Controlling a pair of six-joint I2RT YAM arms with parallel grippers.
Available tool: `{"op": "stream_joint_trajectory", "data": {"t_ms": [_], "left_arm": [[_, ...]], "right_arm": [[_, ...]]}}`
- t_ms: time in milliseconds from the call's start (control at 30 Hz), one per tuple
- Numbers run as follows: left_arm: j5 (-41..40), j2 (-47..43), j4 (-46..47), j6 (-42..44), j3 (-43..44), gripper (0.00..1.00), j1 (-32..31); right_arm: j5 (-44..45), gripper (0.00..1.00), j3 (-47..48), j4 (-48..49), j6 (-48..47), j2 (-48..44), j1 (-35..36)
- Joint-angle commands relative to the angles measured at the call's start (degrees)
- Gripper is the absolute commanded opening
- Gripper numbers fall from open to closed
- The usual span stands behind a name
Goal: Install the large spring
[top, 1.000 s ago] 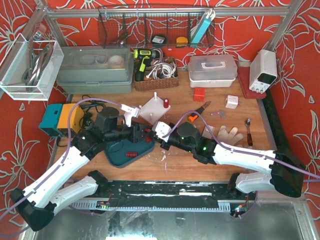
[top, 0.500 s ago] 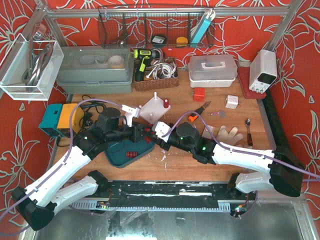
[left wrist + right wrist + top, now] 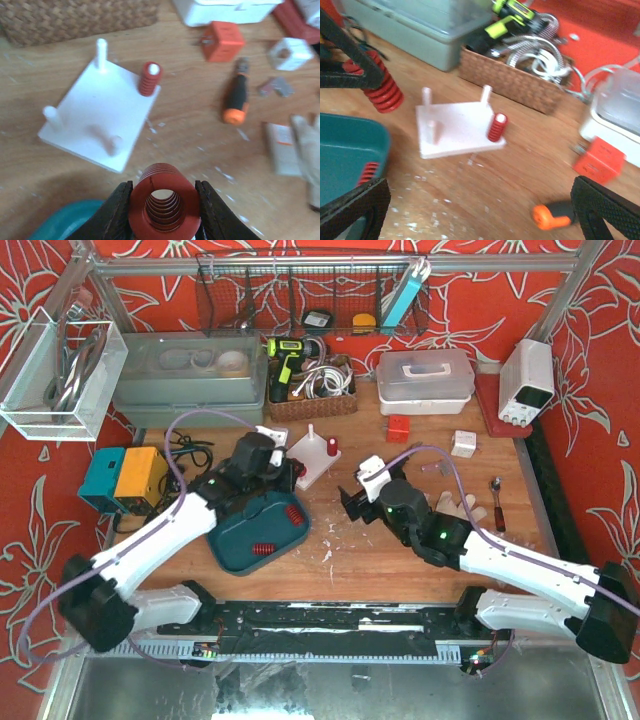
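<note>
My left gripper (image 3: 162,200) is shut on the large red spring (image 3: 162,197), gripping its sides with the bore facing the camera. The right wrist view shows this spring (image 3: 380,92) hanging from the black fingers (image 3: 350,67), left of the white peg board (image 3: 457,127). The board (image 3: 100,115) lies just ahead of the spring, with three bare pegs and a small red spring (image 3: 149,78) on its corner peg. From above, the left gripper (image 3: 288,478) is at the board's (image 3: 312,462) left edge. My right gripper (image 3: 350,505) stands open and empty, right of the board.
A teal tray (image 3: 235,540) with small red springs sits below the left gripper. An orange-handled screwdriver (image 3: 235,100), an orange block (image 3: 223,41) and a white glove (image 3: 455,508) lie right of the board. A wicker basket (image 3: 310,400) stands behind it.
The two grippers were together over the tray's edge. The right one has opened and drawn back to the right. The left one has shut on the spring and carried it towards the peg board.
</note>
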Motion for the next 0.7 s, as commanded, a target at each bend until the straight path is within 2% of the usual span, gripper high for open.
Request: {"op": "stream_joint_trajectory", "data": {"t_ms": [0,100,200,433,667], "left_arm": [[-9.77,9.82,6.69,3.81,5.19,0.0,1.69],[-9.72,16.37,9.01,4.33,9.11,0.0,3.01],[-11.55,22.54,10.12,5.35,13.59,0.0,3.8],[-13.3,34.03,8.38,6.9,24.43,0.0,5.4],[-12.34,41.86,8.73,6.58,30.57,0.0,7.26]], "right_arm": [[10.82,0.99,-1.28,-6.29,6.72,-0.4,-2.14],[16.14,0.99,-4.07,-3.5,8.35,-0.7,-3.19],[17.25,0.99,-4.96,-4.27,10.66,-1.57,-5.05],[14.06,0.99,-8.81,-1.5,11.57,-5.75,-7.77],[14.08,0.99,-11.73,2.0,10.1,-8.09,-8.16]]}}
